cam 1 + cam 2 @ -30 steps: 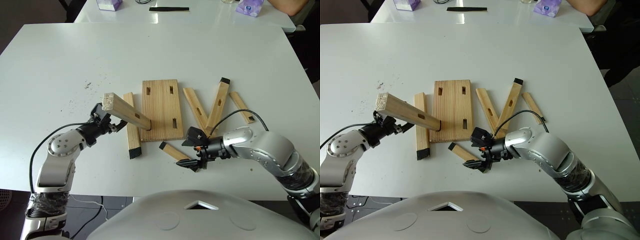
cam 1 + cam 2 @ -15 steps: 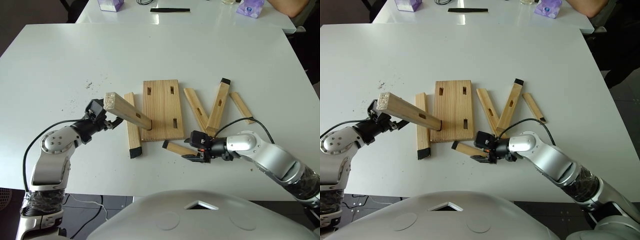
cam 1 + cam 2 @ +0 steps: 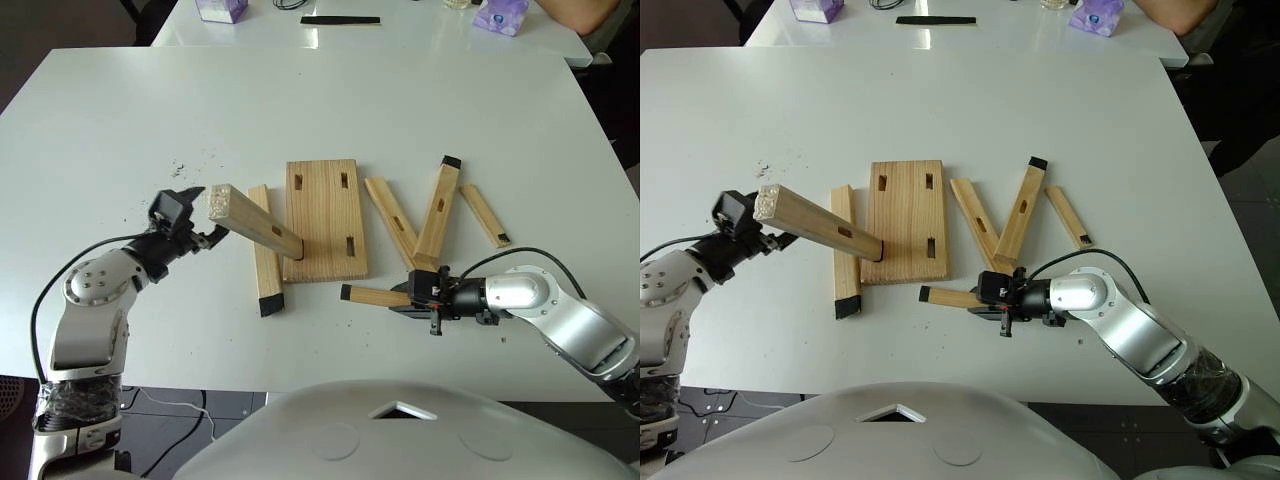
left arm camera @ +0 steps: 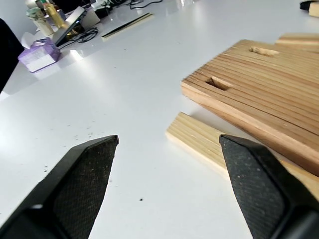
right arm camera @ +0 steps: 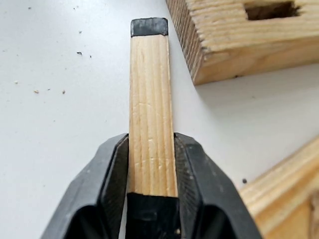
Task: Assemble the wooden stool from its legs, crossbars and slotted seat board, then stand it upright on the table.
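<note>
Two arms sit on opposite sides of the seat board (image 3: 322, 215), which lies flat on the table (image 3: 450, 100). The right gripper (image 5: 151, 144) is clamped on one end of a short crossbar (image 3: 375, 296), with the wood pinched between both fingers. The crossbar lies low over the table, just in front of the board's near edge. Its long axis runs across the table and its black-tipped free end points toward the robot's left.

That free end aims toward the flat leg (image 3: 264, 255) lying against the board's left side, and toward the leaning leg (image 3: 255, 222). The leaning leg's lower end appears to sit in the board's near-left slot, and its upper end is raised toward the left arm. The left gripper (image 4: 169, 142) hangs beside that raised end with its fingers spread wide and nothing between them.

The right arm is the one placed to carry the crossbar. Its next move probably depends on lining the bar's axis up with a side slot in one of those legs. Two more legs (image 3: 437, 210) and another crossbar (image 3: 485, 215) lie to the right of the board, so most of the assembly is not yet done.
</note>
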### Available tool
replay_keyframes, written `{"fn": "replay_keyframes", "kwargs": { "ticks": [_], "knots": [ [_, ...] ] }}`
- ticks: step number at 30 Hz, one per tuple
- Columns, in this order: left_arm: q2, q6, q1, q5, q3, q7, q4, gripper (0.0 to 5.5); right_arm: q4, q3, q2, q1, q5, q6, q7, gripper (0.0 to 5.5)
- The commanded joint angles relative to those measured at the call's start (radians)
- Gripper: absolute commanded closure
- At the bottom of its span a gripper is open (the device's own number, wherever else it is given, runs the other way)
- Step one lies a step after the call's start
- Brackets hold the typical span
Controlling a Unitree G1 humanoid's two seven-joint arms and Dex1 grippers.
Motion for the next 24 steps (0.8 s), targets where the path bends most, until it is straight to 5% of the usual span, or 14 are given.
{"fn": "replay_keyframes", "kwargs": {
  "ticks": [1,9,16,24],
  "knots": [
    [0.0,0.019,-0.094,-0.05,0.089,0.05,0.05,1.73,-0.018,-0.181,0.015,-0.006,0.186,0.086,0.065,4.2],
    [0.094,0.197,-0.412,-0.363,0.294,0.112,-0.005,1.73,-0.045,-0.608,0.033,-0.228,0.833,0.323,0.108,4.2],
    [0.107,0.483,-0.537,-0.746,0.095,0.107,-0.328,1.73,0.02,-0.685,0.066,-0.385,0.954,0.337,0.046,4.2],
    [0.002,0.561,-0.575,-1.038,0.008,0.241,-0.355,1.73,0.053,-0.739,0.153,-0.468,1.072,0.329,-0.059,4.2]
  ]
}}
